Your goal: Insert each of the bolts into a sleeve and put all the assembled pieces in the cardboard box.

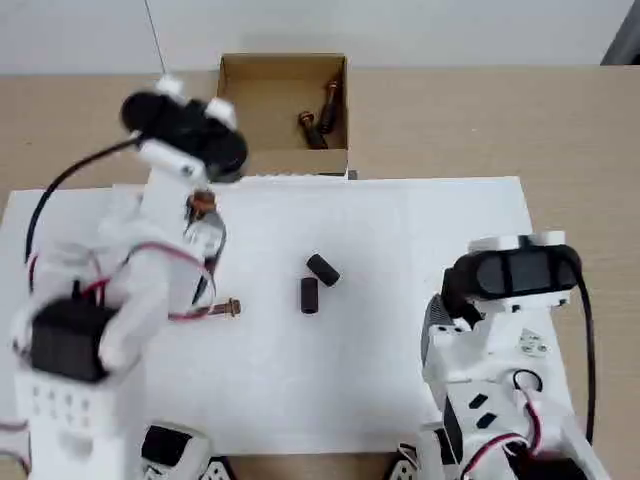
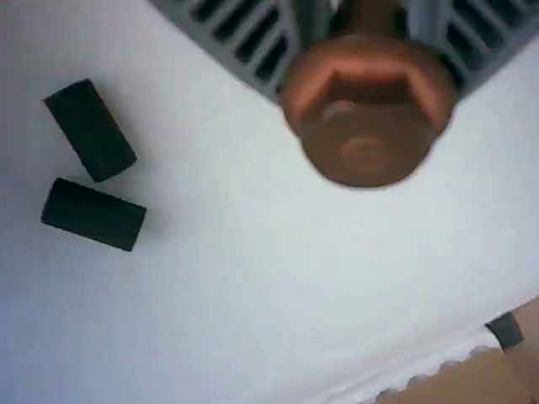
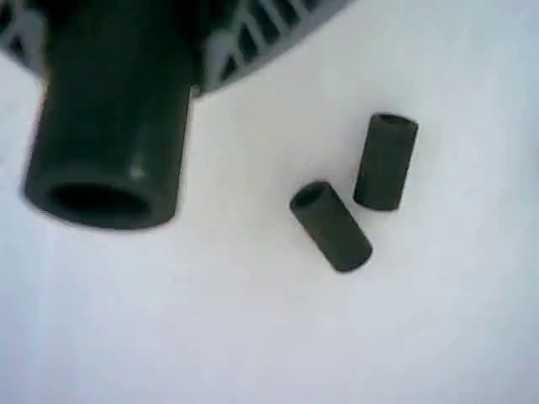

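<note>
The bolt I am working with hangs clamped in the left gripper, above the far left part of the white sheet. In the left wrist view I see its copper-coloured hex head end-on, blurred, with the shank hidden between the ribbed grey jaws. The right gripper is clenched on a black held sleeve, its open bore toward the camera and its other end cut off at the frame edge. In the high view the arm's own body covers that gripper's tip, so I cannot place the sleeve exactly over the sheet's right side. Near the sheet's middle lie the farther sleeve and the nearer sleeve, close together; whether they touch I cannot tell. A loose bolt lies flat on the sheet beside the left arm, one end partly behind a red cable. The cardboard box sits on the counter at the sheet's far edge, and two assembled pieces lean in its right corner, hard to separate.
</note>
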Available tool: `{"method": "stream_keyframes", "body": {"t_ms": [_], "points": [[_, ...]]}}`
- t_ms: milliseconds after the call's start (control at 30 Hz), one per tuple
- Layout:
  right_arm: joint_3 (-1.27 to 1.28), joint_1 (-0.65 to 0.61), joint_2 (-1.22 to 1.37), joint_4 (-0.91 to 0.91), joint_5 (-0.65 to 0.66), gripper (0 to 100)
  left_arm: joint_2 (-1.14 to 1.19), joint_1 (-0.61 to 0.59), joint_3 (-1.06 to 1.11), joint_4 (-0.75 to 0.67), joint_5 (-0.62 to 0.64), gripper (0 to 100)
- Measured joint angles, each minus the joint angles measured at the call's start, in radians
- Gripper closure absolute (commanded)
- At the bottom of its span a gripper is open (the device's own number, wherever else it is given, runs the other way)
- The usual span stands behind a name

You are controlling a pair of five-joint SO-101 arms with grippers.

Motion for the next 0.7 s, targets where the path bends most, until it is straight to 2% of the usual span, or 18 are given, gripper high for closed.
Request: {"method": "stream_keyframes", "body": {"t_ms": [200, 433, 700], "points": [[0.106, -0.054, -0.008, -0.086, 0.0, 99.5, -0.278, 0.0, 0.276, -0.12, 0.247, 100], [0.215, -0.187, 0.003, -0.209, 0.0, 99.5, -0.623, 0.0, 0.615, -0.287, 0.361, 100], [0.339, -0.292, 0.005, -0.336, 0.0, 99.5, -0.85, 0.075, 0.784, -0.313, 0.534, 100]]}}
